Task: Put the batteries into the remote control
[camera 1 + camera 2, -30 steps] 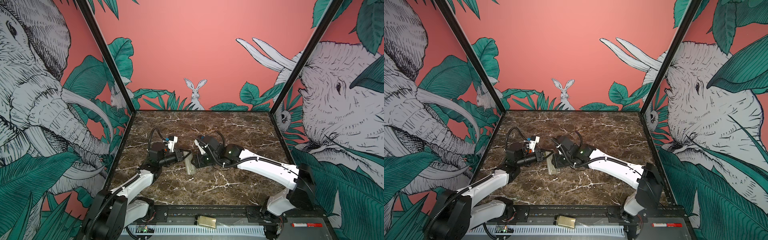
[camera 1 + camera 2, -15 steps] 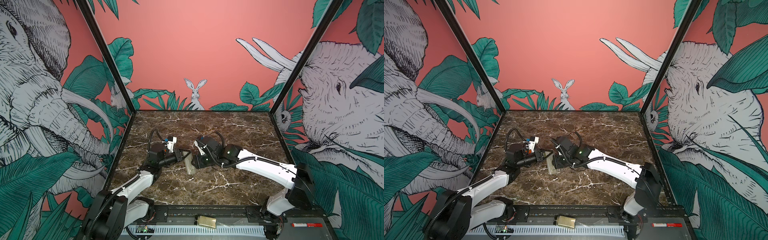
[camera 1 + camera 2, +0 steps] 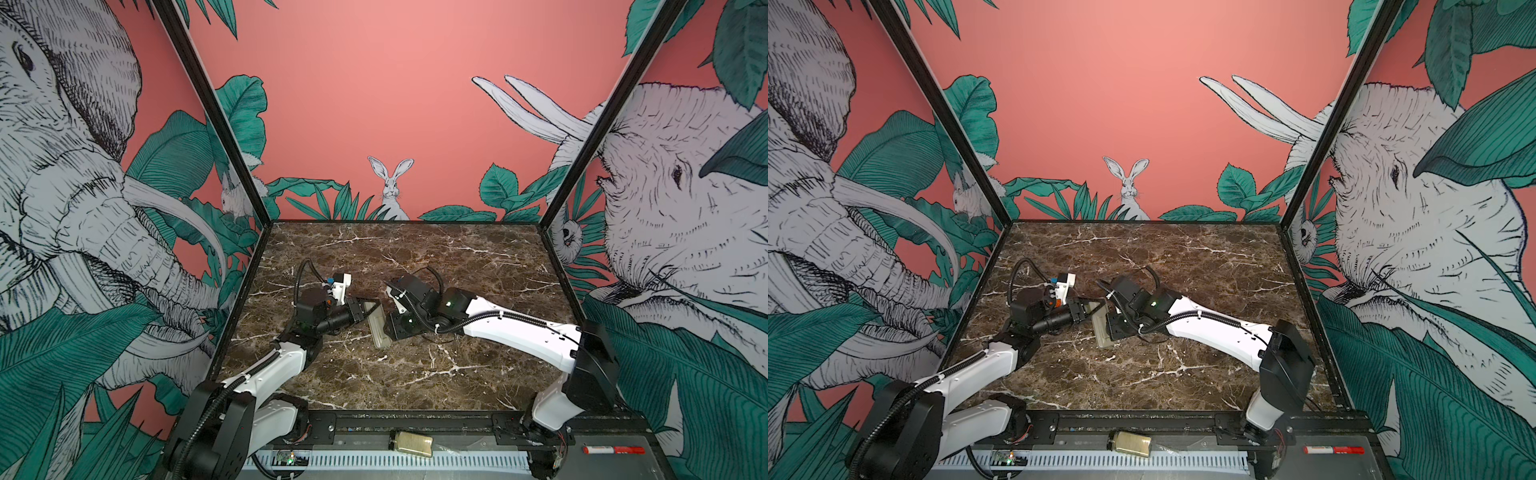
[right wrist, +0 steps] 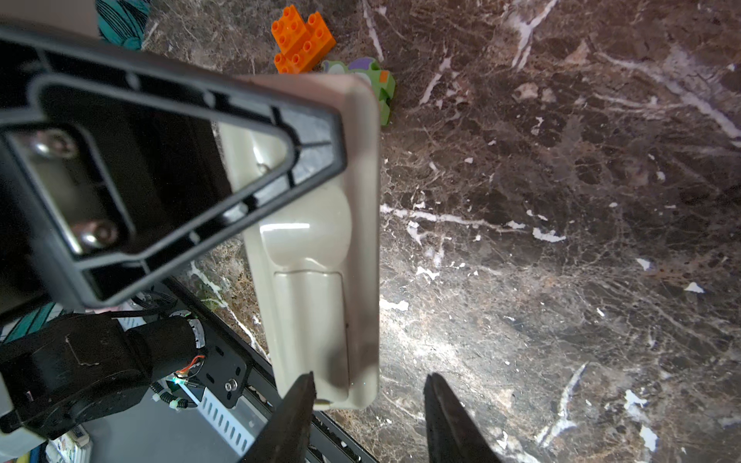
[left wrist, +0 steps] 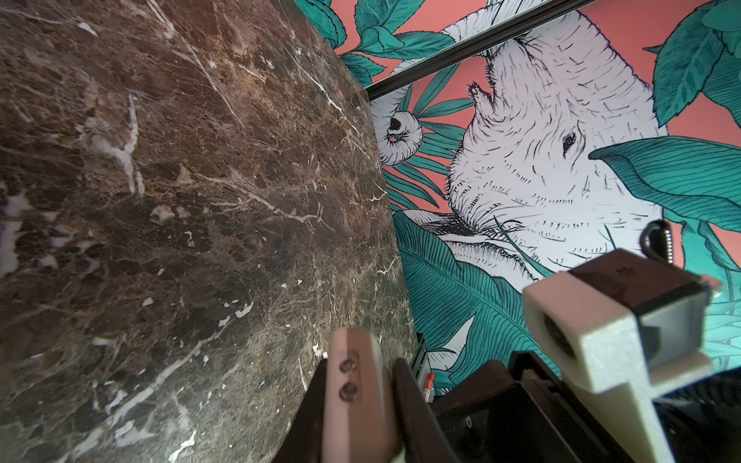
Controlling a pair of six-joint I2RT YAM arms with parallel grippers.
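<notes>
Shifts the right arm a touch toward the left side compared with a second ago, bringing the right gripper (image 4: pixel 371 387) nearer along the remote control (image 4: pixel 312 256). Leaves the left arm and the remote where they were.

Holds the remote control near the middle of the marble table (image 3: pixel 415 257) in both top views, slanting, with its lower end toward the front. Cannot tell whether that end rests on the marble.

Pinches it by one long edge in the left gripper (image 5: pixel 359 371), dark fingers (image 5: pixel 413 401) closed tight on the beige casing from both sides. Turns the plain grey-beige back toward the right wrist camera, with the seam of a cover showing on it.

Keeps the right gripper's jaws apart, gripping nothing. Puts one fingertip (image 4: pixel 300 395) over the remote's near end and the other out past its edge above bare marble. Cannot tell whether the first one touches the casing.

Shows an orange brick block (image 4: pixel 302 40) and a green toy figure (image 4: pixel 373 86) just beside each other on the table, beyond the remote's far end. Places a small jar (image 3: pixel 410 444) and a red marker (image 3: pixel 613 450) on the front rail, off the marble.
</notes>
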